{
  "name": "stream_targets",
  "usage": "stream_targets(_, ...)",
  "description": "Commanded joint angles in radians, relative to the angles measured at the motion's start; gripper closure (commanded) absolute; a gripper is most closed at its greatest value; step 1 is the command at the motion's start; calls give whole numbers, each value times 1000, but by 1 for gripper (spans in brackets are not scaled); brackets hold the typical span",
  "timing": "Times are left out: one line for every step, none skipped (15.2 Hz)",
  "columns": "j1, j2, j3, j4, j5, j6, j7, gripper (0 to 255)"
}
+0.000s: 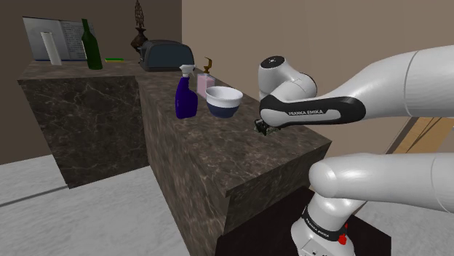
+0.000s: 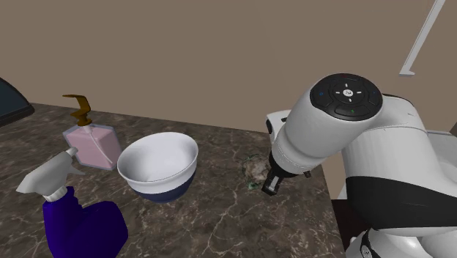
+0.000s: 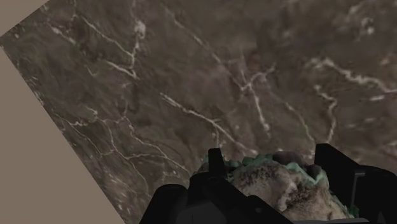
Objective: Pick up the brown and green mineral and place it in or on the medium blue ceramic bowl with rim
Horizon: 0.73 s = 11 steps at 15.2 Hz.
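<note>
On the dark marble counter, your gripper clasped the brown and green mineral, near the blue bowl. Your grasp looked made; you had the lift and placing left.

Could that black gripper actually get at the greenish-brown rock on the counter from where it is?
Probably yes: the gripper is right at the mineral, and the bowl and spray bottle stand well aside, so nothing blocks it.
</note>
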Motion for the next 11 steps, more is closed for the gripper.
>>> stream_targets(0, 0, 0, -1, 0, 0, 0, 255)
stream_targets(0, 1, 0, 0, 0, 0, 0, 255)
stream_targets(0, 1, 0, -1, 0, 1, 0, 255)
stream_targets(0, -4, -5, 10, 0, -13, -6, 255)
stream_targets(0, -8, -9, 20, 0, -27, -13, 255)
stream_targets(1, -13, -13, 31, -1, -41, -19, 255)
stream_targets(0, -16, -17, 41, -1, -55, -25, 255)
stream_targets(0, -20, -21, 52, -1, -68, -31, 255)
stream_targets(0, -23, -25, 64, -2, -81, -37, 255)
stream_targets(0, -26, -29, 75, -2, -94, -42, 255)
stream_targets(-1, -28, -33, 86, -3, -107, -48, 255)
